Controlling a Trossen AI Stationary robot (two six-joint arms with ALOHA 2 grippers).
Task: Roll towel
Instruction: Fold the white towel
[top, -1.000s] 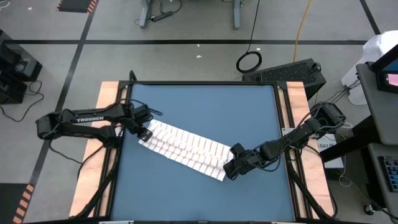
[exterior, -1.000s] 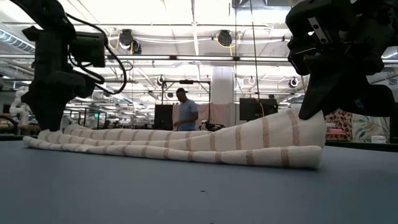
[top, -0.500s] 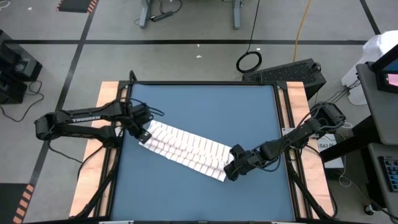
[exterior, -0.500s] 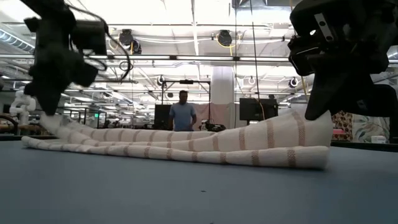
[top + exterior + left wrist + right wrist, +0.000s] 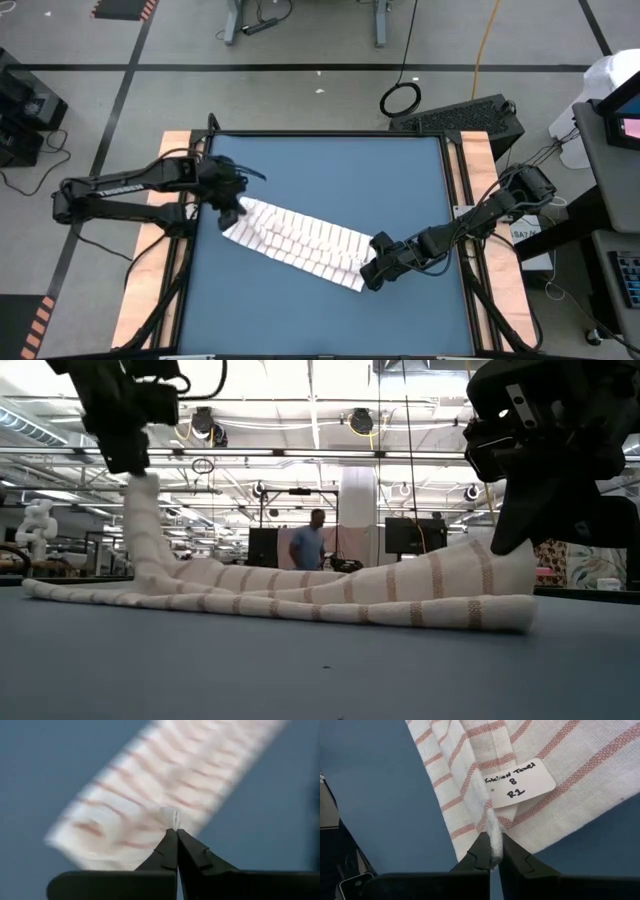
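Note:
The towel (image 5: 300,240), white with thin reddish stripes, lies as a long folded band slanting across the blue table from far left to near right. My left gripper (image 5: 232,208) is shut on its left end, which stands up from the table as a narrow column (image 5: 145,525). At the band's right end my right gripper (image 5: 368,272) is shut on the cloth and holds that end a little raised (image 5: 500,565). The band's middle (image 5: 300,600) rests on the table. My left gripper pinches a small bunched bit of the towel's left end (image 5: 170,816) between its two fingertips, coming from above and slanting down. That end hangs below the fingers, lifted clear, and runs down to the band on the table. My right gripper pinches a thick folded edge at the towel's right end (image 5: 492,834) between its two fingers, slanting down from the table's right side. Several layers are gathered there. The end is raised slightly, with the cloth beneath it on the table.
A paper tag (image 5: 520,782) is fixed to the towel near my right gripper. Bare blue table (image 5: 340,170) lies beyond and in front of the band. Wooden rails (image 5: 175,150) border the table's left and right. A person (image 5: 315,545) stands far off in the room.
My left gripper has taken hold of the towel's left end and risen, moving slightly toward the table's far edge. That end has been drawn up off the table into a standing column. The rest of the band and the right end have stayed where they were.

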